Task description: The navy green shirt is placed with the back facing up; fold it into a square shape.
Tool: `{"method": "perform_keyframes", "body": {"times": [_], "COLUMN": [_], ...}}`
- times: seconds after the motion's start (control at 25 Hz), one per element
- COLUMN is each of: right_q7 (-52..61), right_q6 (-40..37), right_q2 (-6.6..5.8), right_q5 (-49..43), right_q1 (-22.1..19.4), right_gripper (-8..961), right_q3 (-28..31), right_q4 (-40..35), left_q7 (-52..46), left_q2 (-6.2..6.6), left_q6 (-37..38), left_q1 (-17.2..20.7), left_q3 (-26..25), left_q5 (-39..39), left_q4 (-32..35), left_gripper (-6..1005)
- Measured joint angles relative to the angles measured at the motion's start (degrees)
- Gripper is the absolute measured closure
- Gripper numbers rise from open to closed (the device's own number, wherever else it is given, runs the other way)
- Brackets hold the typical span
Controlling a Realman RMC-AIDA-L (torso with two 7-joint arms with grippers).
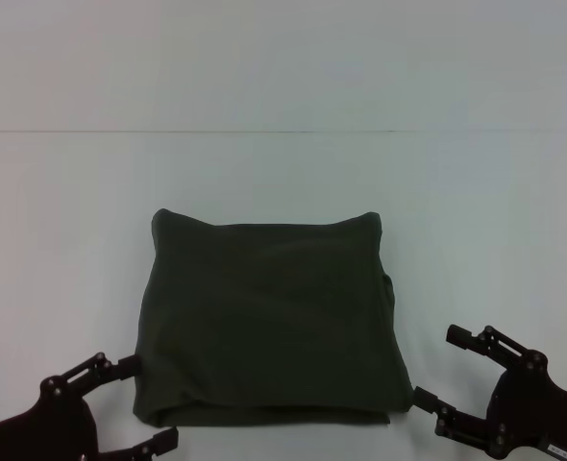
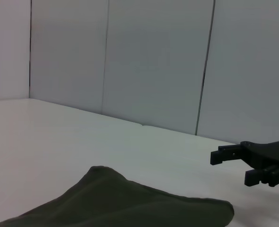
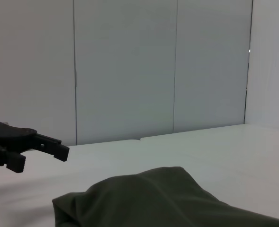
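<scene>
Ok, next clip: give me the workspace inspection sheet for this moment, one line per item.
Surface: plain white table, bare around the shirt.
Job's things: shirt lies folded into a rough square at the middle of the table, edges slightly uneven, layers showing along the near edge.
Clutter: nothing seen.
Grippers: left gripper open, beside the shirt's near left corner, holding nothing; right gripper open, beside the near right corner, holding nothing.
Cables: nothing seen.
Surroundings: pale panelled walls behind the table.
</scene>
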Motion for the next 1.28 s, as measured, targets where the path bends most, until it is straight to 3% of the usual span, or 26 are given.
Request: {"method": "perform_keyframes", "body": {"times": [0.72,1.28], "right_q7": [-0.02,-0.02], "right_q6": [2.65,2.51], "right_q2": [0.08,0.00], "right_q5": [-0.07,-0.02], "right_q1": [0.58,0.52], "right_gripper": [77,77], "right_q3": [-0.68,-0.69], "right_q4": [1.23,1.76], "left_q7": [-0.73,-0.72], "left_q2": [1.00,0.90], "left_q6": [-2.27,-1.57], "left_q1": [-0.51,-0.49], "left_q3": [-4.06,-4.12], "left_q5": [0.00,-0.11], "left_q4": [-3.04,-3.13], "left_gripper": [54,54]}}
